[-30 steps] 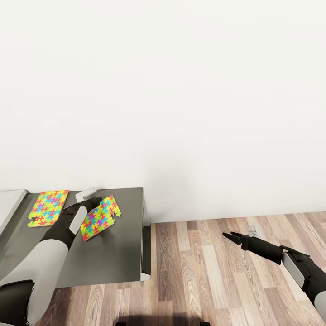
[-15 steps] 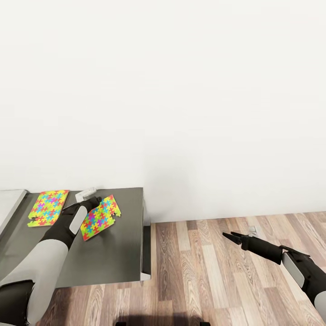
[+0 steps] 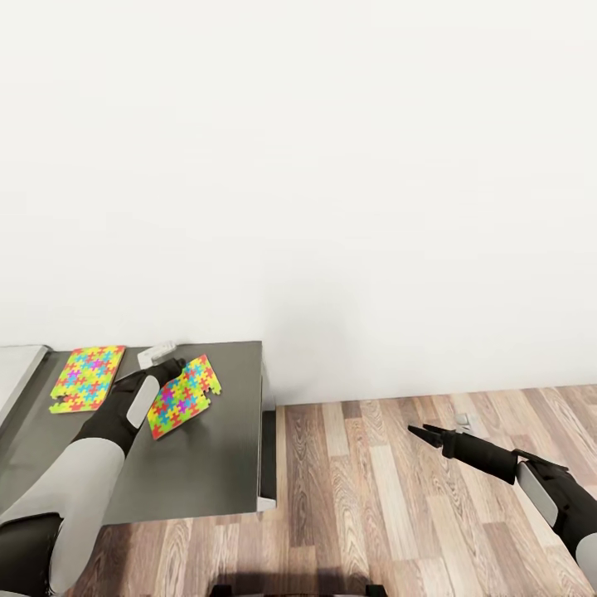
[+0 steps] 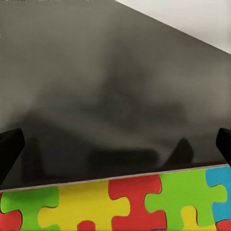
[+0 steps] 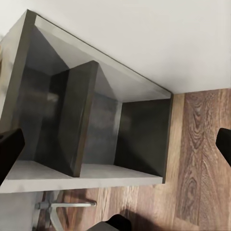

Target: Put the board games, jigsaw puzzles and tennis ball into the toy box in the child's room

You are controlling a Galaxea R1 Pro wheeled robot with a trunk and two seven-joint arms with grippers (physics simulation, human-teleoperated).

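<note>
Multicoloured jigsaw puzzle (image 3: 184, 395) tilted off dark tabletop (image 3: 207, 464), long axis angled toward wall, at left tool (image 3: 170, 369), jaws apart astride its edge; right tool (image 3: 417, 431) far, open.

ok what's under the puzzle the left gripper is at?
The dark cabinet top. The jigsaw puzzle looks tilted, one edge raised near the left gripper; directly beneath it is hidden by the board.

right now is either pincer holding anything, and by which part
Nothing is held. The left pincer is open around an edge of the flat multicoloured jigsaw puzzle board, not clamping it; the right pincer is open and empty.
</note>
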